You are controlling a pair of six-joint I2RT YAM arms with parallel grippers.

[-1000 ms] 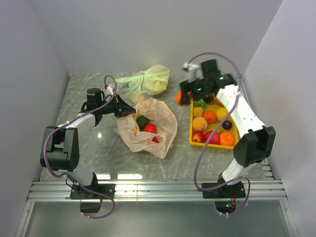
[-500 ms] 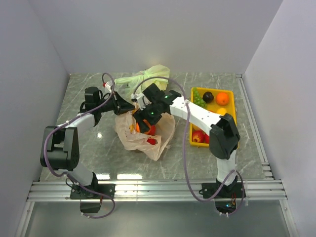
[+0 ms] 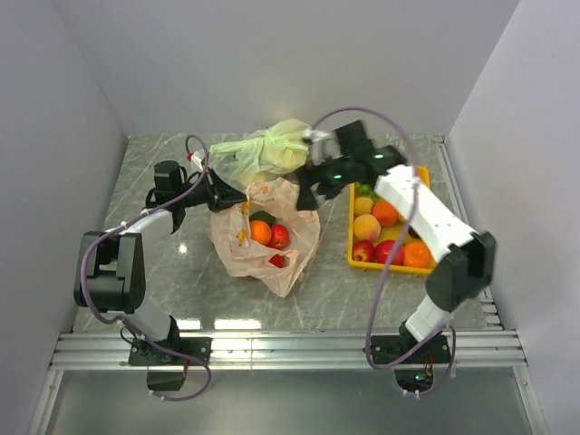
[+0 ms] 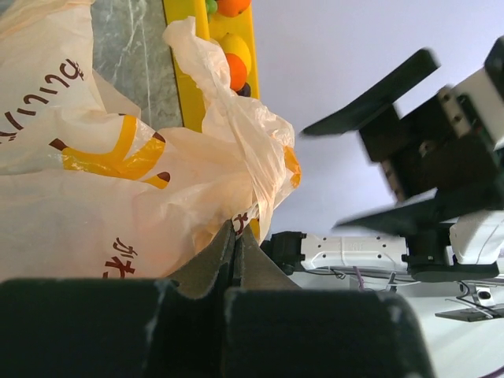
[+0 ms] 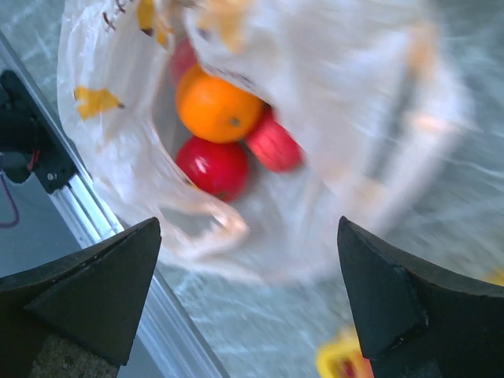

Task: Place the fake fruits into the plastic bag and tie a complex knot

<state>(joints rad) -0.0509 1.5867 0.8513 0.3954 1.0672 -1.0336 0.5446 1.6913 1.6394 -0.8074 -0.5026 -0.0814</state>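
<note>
Grey marbled table (image 3: 181, 272), plain white walls (image 3: 272, 63) on three sides. plastic bag (image 3: 237, 258) lies open just left of the yellow tray (image 3: 351, 245), a clear strip of table between it and the tray rim. pale green knotted bag (image 3: 267, 149) sits beyond it, up-left of the tray

In the bag: an orange (image 3: 261, 232) against a red fruit (image 3: 279, 236), with a green piece behind them that is partly hidden by the fruits. More fruits (image 3: 388, 237) sit in the tray, whose far end is hidden under the right arm. Right wrist view is motion-blurred and the left wrist view is blocked along the bottom by its own fingers

left gripper (image 4: 235, 244) is pinched together on the bag rim, on the side away from the tray. right gripper (image 5: 248, 236) is wide apart and holds nothing

Versus half a second back, the right gripper has pulled out of the bag mouth toward the tray, and the orange now shows inside
</note>
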